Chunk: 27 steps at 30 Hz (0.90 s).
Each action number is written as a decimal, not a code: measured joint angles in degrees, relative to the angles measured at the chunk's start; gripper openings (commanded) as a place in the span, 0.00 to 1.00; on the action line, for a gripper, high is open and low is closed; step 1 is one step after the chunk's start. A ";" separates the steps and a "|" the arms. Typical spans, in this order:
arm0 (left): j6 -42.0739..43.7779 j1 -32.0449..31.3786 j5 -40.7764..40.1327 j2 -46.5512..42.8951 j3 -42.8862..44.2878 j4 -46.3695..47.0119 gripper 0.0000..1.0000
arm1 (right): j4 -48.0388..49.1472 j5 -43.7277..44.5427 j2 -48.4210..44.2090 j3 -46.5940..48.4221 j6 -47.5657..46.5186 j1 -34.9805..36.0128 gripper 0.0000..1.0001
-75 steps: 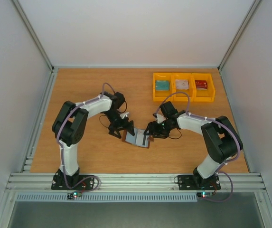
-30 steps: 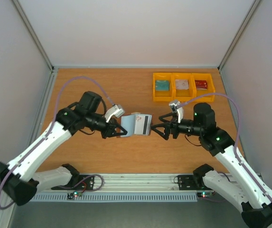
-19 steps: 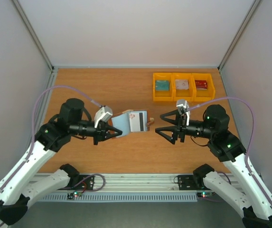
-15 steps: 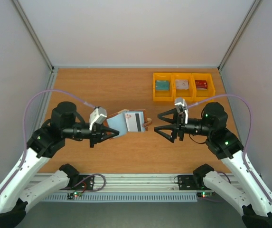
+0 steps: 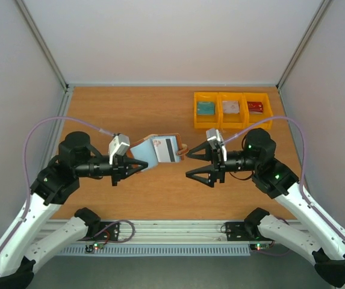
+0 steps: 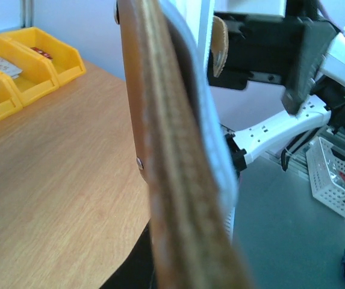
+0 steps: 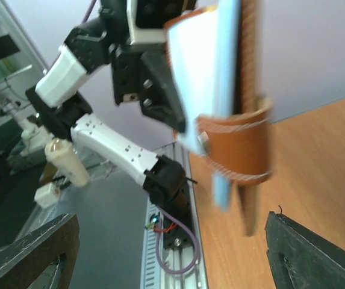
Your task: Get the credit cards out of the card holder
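Your left gripper (image 5: pixel 141 164) is pinched tight on the left end of the card holder (image 5: pixel 151 150). It holds the holder open, clear of the table (image 5: pixel 160 192), with the lining facing up. A whitish card (image 5: pixel 166 149) with a dark stripe sits in its pocket. Your right gripper (image 5: pixel 190 165) is spread wide and faces the holder's tab end. Its upper finger is just beside the snap tab, but you cannot tell whether they touch. The yellow bins (image 5: pixel 232 125) stand well apart at the back right.
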 measured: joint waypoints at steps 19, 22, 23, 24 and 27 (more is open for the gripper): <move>-4.42 2.21 2.73 0.90 -2.97 4.50 0.00 | -3.30 13.16 12.79 4.37 -5.60 4.17 0.91; -4.42 2.14 4.26 0.85 -3.50 4.50 0.00 | -3.19 14.10 13.29 5.03 -6.86 2.99 0.96; -4.42 2.14 4.79 0.81 -3.74 4.50 0.00 | -2.97 13.57 13.29 5.03 -6.99 2.27 0.98; -4.42 2.14 5.20 0.74 -3.91 4.52 0.00 | -2.67 12.74 13.38 5.03 -7.10 1.62 0.98; -4.39 2.14 6.34 0.68 -4.00 4.50 0.00 | -1.68 7.63 14.67 5.75 -7.15 0.50 0.81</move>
